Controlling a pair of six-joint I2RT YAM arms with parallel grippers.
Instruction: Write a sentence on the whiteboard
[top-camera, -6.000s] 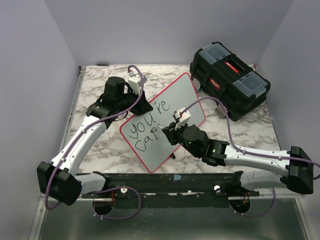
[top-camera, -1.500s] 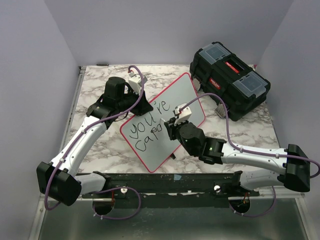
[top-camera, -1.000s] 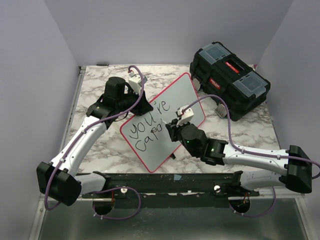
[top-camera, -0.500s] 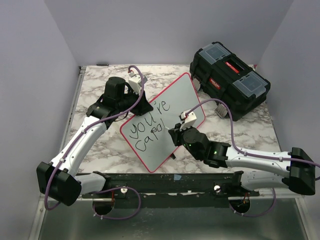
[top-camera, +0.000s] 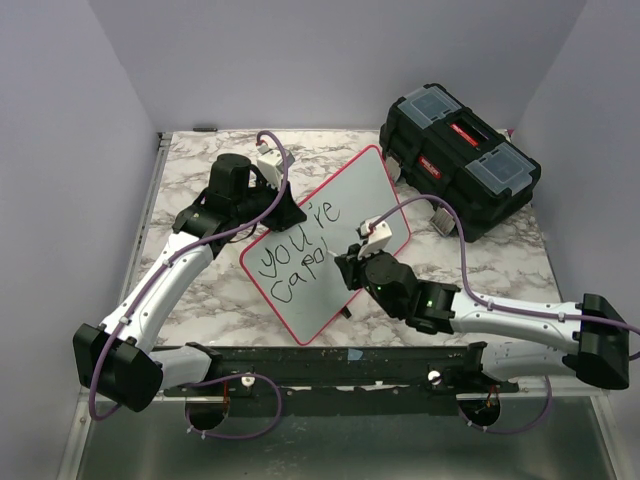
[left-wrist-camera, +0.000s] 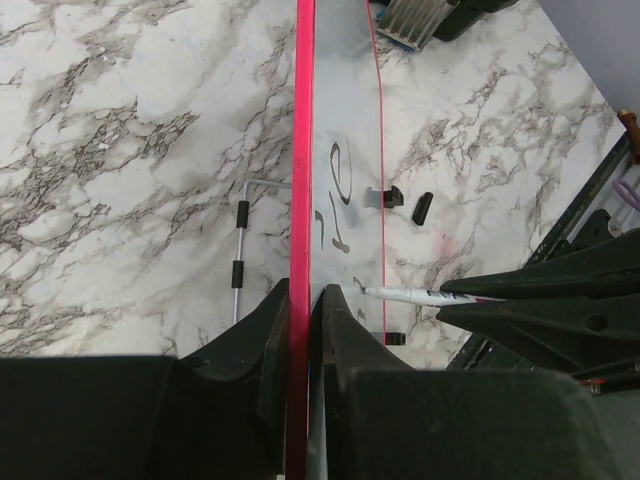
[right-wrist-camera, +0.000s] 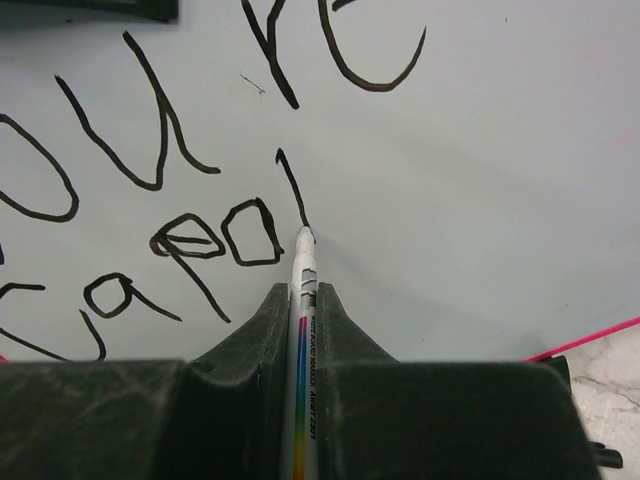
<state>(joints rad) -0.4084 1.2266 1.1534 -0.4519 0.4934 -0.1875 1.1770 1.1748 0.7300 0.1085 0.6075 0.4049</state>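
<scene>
A: Glossy white whiteboard (top-camera: 365, 185), thin red-pink rim, rounded corners, set slantwise just left of the black toolbox (top-camera: 460, 165) on the veined marble table (top-camera: 190, 165).

B: Left arm bent up and over, left gripper (top-camera: 288, 214) at the long edge facing away from the toolbox. Clamped tight on the rim.

A: Confirmed from the left wrist: left gripper (left-wrist-camera: 298, 298) pinching the pink edge, one finger on each face, whiteboard (left-wrist-camera: 301, 150) seen edge-on there.

B: Right arm stretched low, right gripper (top-camera: 347, 262) over the board, on the toolbox side of the writing. Closed around a slim white marker (right-wrist-camera: 303, 390), rainbow stripe down the barrel.

A: Right gripper (right-wrist-camera: 300, 300) close above the whiteboard (right-wrist-camera: 480, 140). Nib touching at the foot of a slanted stroke.

B: Sharpest there too, the sentence (right-wrist-camera: 160, 185): "you're" above "capa". Smaller from overhead, sentence (top-camera: 295, 255) in black. Marker (left-wrist-camera: 410, 294) side-on from the left wrist, tip on the surface.
</scene>
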